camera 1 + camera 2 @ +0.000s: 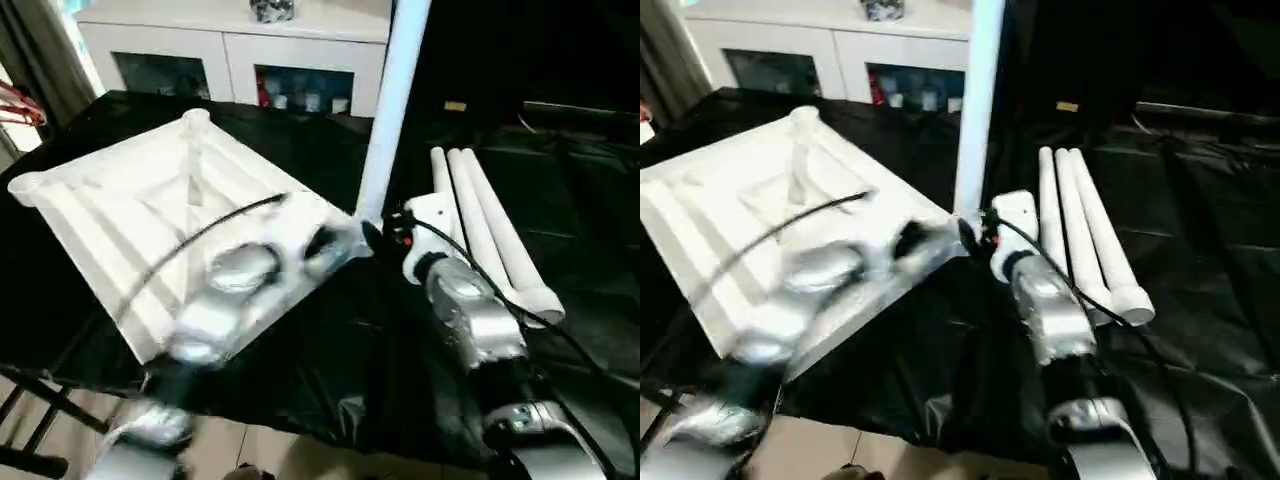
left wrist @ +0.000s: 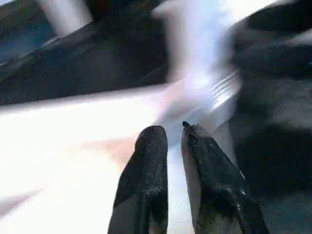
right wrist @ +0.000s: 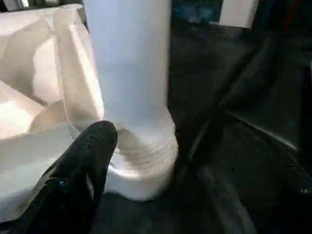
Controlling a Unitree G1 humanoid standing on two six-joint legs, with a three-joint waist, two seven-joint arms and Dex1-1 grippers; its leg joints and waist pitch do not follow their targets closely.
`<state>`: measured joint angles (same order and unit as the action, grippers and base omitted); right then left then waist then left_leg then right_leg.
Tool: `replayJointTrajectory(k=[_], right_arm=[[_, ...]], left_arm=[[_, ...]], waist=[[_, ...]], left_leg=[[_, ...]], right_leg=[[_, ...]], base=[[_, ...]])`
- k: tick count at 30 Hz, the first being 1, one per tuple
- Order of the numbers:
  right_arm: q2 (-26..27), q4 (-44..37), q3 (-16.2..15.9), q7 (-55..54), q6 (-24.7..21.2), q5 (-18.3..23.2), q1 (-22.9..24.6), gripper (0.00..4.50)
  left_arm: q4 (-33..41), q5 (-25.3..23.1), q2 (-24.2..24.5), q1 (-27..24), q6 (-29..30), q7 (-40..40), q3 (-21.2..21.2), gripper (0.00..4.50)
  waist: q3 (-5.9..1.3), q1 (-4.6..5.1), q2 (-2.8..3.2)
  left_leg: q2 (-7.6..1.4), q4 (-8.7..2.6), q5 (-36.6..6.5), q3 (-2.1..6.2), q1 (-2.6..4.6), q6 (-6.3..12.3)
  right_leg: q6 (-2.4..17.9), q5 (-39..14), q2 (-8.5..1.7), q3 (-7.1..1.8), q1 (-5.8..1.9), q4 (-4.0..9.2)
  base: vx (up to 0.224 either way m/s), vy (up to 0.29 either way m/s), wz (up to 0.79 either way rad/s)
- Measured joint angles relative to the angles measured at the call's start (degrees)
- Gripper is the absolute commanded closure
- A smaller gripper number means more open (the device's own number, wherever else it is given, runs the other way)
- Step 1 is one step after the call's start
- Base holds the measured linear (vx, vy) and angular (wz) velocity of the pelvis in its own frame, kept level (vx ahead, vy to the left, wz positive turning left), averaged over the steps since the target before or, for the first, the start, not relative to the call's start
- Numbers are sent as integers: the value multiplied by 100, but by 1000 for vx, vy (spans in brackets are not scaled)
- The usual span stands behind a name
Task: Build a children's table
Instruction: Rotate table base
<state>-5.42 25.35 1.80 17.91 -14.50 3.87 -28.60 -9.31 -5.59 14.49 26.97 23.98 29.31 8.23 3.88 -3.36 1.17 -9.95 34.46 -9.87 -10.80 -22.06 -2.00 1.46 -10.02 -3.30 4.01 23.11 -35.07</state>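
Note:
The white tabletop [image 1: 120, 210] lies underside up on the left of the black work table. One white leg [image 1: 392, 100] stands upright in its near right corner socket [image 3: 141, 170]. Three more legs [image 1: 490, 230] lie side by side to the right. My left gripper [image 2: 173, 131] hovers over the tabletop's near right part, its fingers narrowly parted with nothing between them. My right gripper [image 1: 375, 232] is at the foot of the upright leg, jaws wide on either side of it. One finger [image 3: 92, 151] sits by the socket collar.
The black-covered work table [image 1: 350, 370] ends close in front of me, with floor below. A white cabinet [image 1: 240, 40] stands behind the table. A red object [image 1: 20, 105] shows at the far left edge. A black cable [image 1: 200, 235] runs over my left forearm.

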Motion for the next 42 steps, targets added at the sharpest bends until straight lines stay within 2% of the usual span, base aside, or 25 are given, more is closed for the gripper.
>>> replayJointTrajectory(k=[3,8,11,15,22,23,28,30,33,34,42], right_arm=[[-94,-313,-40,229,-171,19,156,65],[-212,-1103,-486,691,-689,126,502,65],[-265,-1192,-523,734,-892,118,603,65],[-265,-1330,-782,699,-1439,-2,645,65],[-199,-1305,-1002,613,-1538,-115,653,65],[-192,-1249,-1002,584,-1539,-129,644,83],[-113,-988,-1000,487,-1674,-129,584,111],[-52,-796,-1012,386,-1729,-140,458,136],[-3,-597,-1012,338,-1721,-170,315,152],[29,-519,-1010,334,-1688,-175,275,172],[197,184,-1007,321,-1391,-177,-215,222]], left_arm=[[336,-233,334,-128,288,-156,-290,375],[1148,-605,865,-518,1119,-393,-601,375],[1349,-790,1025,-636,1452,-520,-740,375],[1561,-1174,1343,-878,2058,-781,-794,375],[1634,-1426,1689,-1207,2534,-872,-841,375],[1655,-1438,1756,-1272,2610,-865,-842,393],[1655,-1404,1853,-1411,2842,-712,-827,422],[1640,-1316,1886,-1477,2888,-561,-780,446],[1618,-1176,1890,-1517,2977,-329,-655,450],[1618,-1144,1949,-1525,2993,-240,-576,450],[1832,-703,2450,-1570,3024,939,55,450]], waist=[[0,-11,-1],[-1,-30,-6],[-1,-64,-6],[-1,-37,-6],[0,-41,1],[0,-41,1],[0,-42,1],[0,-32,1],[-1,-37,1],[-1,-37,0],[-1,-36,-1]], left_leg=[[1,1,0,0,1,-1],[2,1,0,0,1,-1],[2,1,0,0,-1,-1],[2,0,-1,2,2,-1],[5,0,-1,8,1,-2],[6,1,-1,10,2,-2],[7,0,-1,13,1,-2],[7,1,-1,14,2,-2],[7,0,-1,15,2,-2],[7,1,-1,16,3,-3],[8,1,-1,16,2,-3]], right_leg=[[-1,-1,0,-1,-3,4],[-22,-13,0,-3,-5,6],[-24,-14,0,-4,-5,7],[-34,-20,0,-3,-3,5],[-35,-21,0,-3,-5,8],[-35,-21,0,-3,-6,8],[-33,-20,0,-3,-6,7],[-32,-19,0,-3,-5,6],[-32,-19,0,-2,-5,6],[-32,-19,0,-2,-6,5],[-18,-10,0,-3,-6,4]], base=[[0,0,0],[0,0,0],[0,0,0],[0,0,0],[0,0,0],[0,0,0],[0,0,0],[0,0,0],[0,0,0],[0,0,0],[0,0,0]])
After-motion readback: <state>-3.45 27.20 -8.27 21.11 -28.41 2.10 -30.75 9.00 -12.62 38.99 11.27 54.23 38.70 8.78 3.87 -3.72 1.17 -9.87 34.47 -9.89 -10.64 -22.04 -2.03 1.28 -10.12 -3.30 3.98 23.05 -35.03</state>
